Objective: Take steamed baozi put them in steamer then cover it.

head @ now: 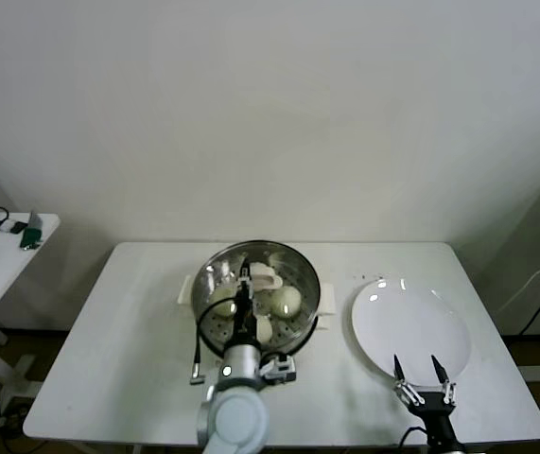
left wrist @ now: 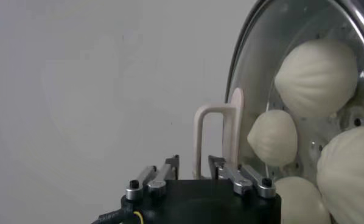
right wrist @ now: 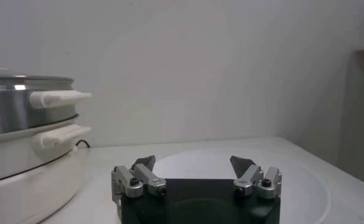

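Straddling the cover [left wrist: 304, 79] handle [left wrist: 215, 137] over the steamer [head: 215, 270], the left gripper [left wrist: 194, 167] fingers stand parted, right gripper [head: 424, 371] open; lifting crookedly could snag the handle and drag the cover askew.

overall: bright, even indoor light, no hard shadows
wall: plain pale, slightly darker toward corners in head view
table [head: 137, 331]: evenly lit white top, faint soft shading only
plate [head: 411, 326]: small glare spots along far rim
steamer [head: 215, 270]: steel wall throws bright reflections; streaky highlights on its side in right wrist view
cover [left wrist: 255, 73]: clear glass, sheen along metal rim, baozi [left wrist: 316, 76] seen sharp through it
left wrist view: gripper body at the near edge dark, slightly soft
right wrist view: background wall soft, mild haze
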